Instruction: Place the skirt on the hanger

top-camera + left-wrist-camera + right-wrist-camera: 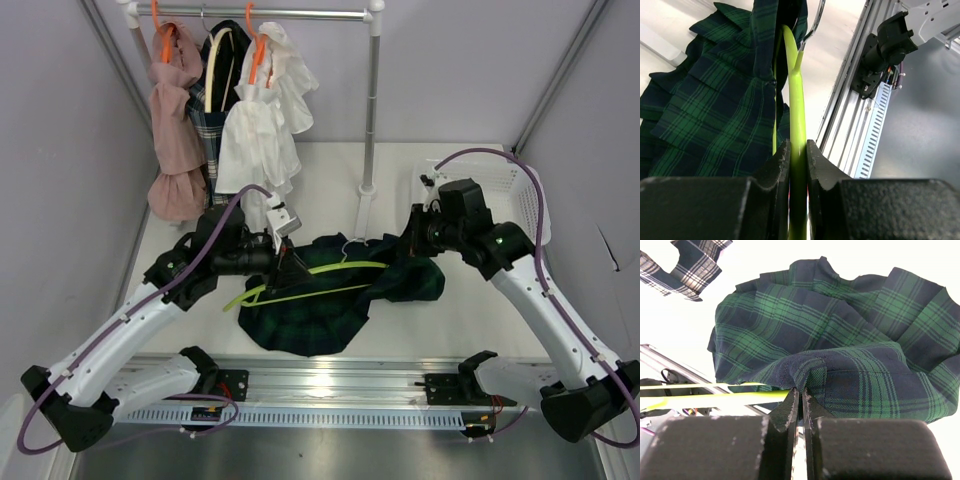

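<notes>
Robotics lab, arranged as a small enclosed test cell. Told by the plain pale grey wall panels point(60, 150) boxing in a white table point(330, 178) on three sides. Told too by the ribbed aluminium mounting rail point(330, 385) along the near edge, carrying a white-and-black left robot arm point(130, 330) and a matching right robot arm point(545, 310), both looped with loose purple cables point(490, 150). Staged like a practice wardrobe rather than a real one: a slim white metal clothes rail point(372, 100) standing on the table, hung with a pink frilled garment point(175, 130), a dark checked garment point(215, 110) and a white frilled garment point(258, 135), near a white slotted plastic basket point(505, 185).
</notes>
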